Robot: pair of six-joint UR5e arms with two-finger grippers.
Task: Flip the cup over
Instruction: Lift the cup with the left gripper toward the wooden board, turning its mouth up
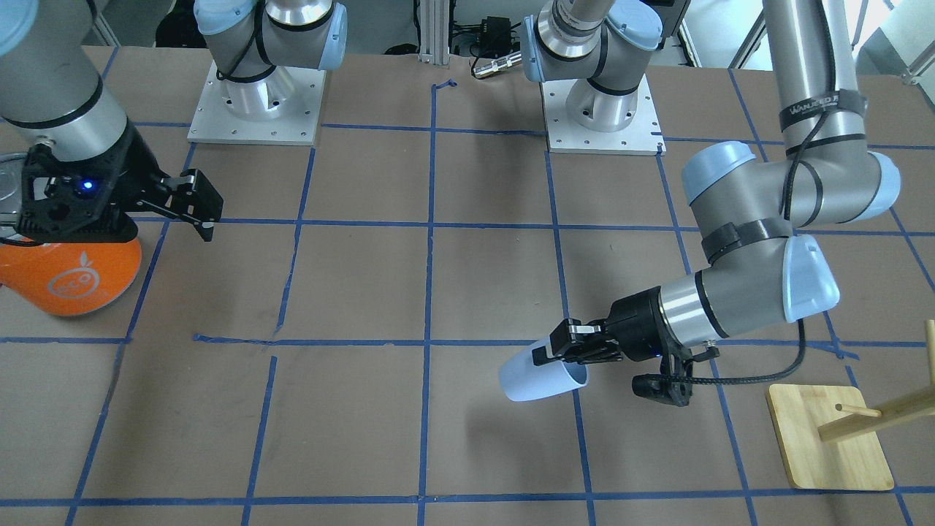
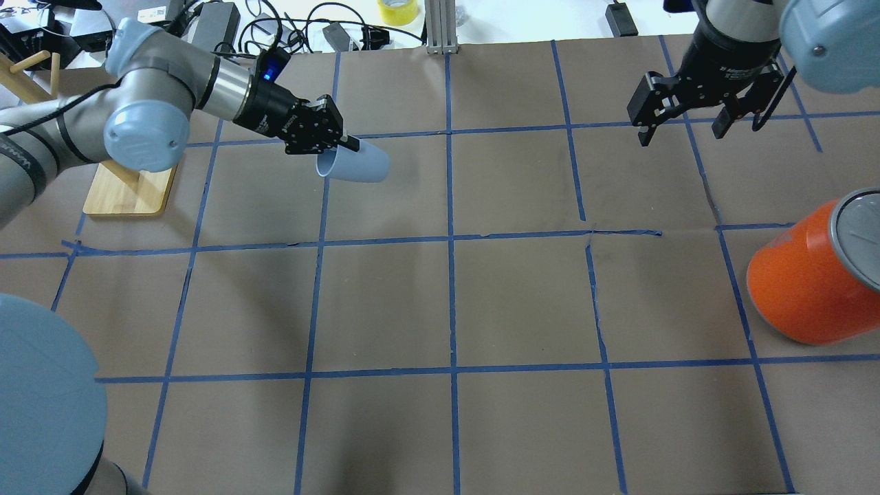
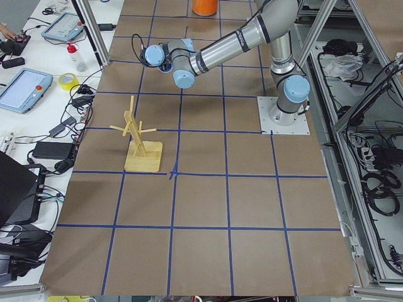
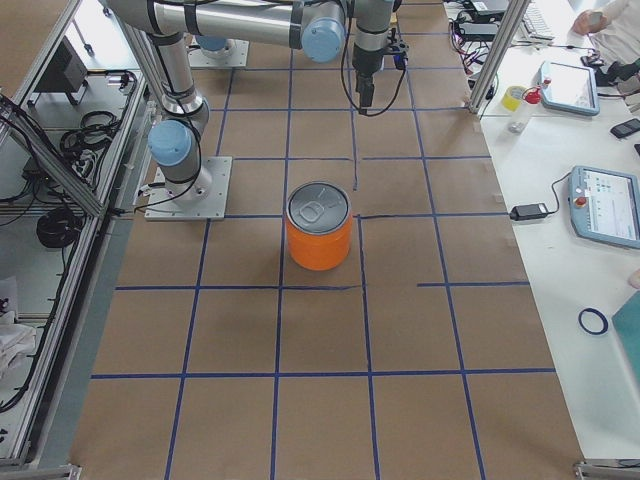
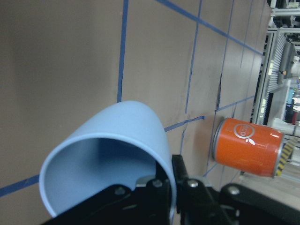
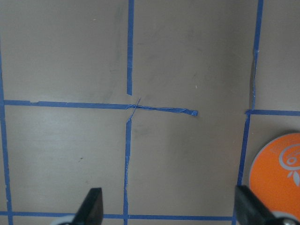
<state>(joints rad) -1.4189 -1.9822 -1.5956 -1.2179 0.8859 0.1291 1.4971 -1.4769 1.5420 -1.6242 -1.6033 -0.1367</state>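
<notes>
Bright, even light; soft shadows.

Built of silver-grey tubes (image 1: 803, 58), capped with pale blue joint covers (image 1: 809, 277), strapped with black cable (image 1: 786, 193), bolted onto square screw-holed baseplates (image 1: 292, 117).

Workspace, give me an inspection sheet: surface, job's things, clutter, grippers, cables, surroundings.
Surface: brown table, blue tape grid, tape torn in spots.
Job's things: cup on its side, held at the rim.
Clutter: orange canister standing; wooden rack.
Grippers: left gripper shut on the cup; right gripper open, empty.
Cables: black cable looped under the left wrist.
Surroundings: yellow tape roll past the far edge; teach pendant on the side bench.
</notes>
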